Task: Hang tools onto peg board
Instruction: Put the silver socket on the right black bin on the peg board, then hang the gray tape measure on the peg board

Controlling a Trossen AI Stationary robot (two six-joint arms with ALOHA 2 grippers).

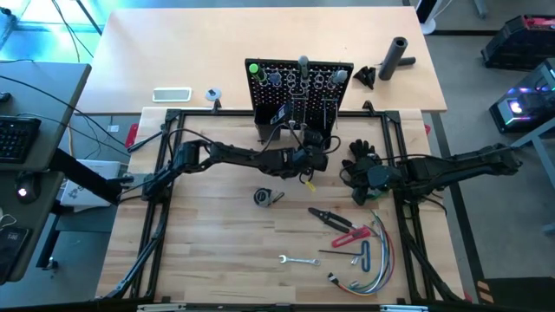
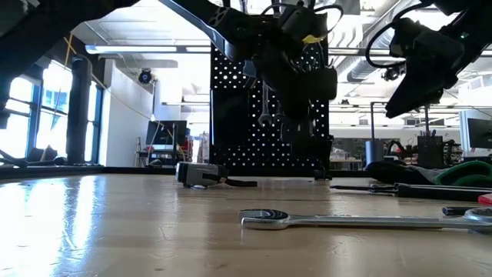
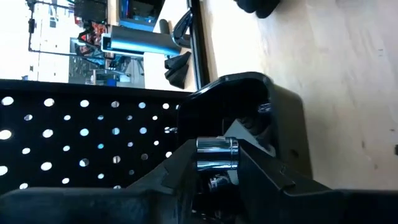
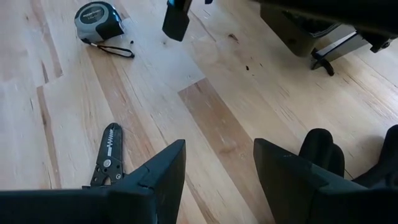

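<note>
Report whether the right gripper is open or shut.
Open. The right gripper shows its two dark fingers set well apart with bare wooden table visible between them and nothing held; it hovers right of the peg board.

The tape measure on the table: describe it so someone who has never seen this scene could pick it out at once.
Start at the black peg board standing at the far edge of the wooden table. Come toward the near edge, past the left gripper in front of the board, to a small round grey-and-black tape measure lying alone on bare wood. Unlike the long wrench and pliers nearby, it is compact and disc-shaped, with a short strap.
</note>
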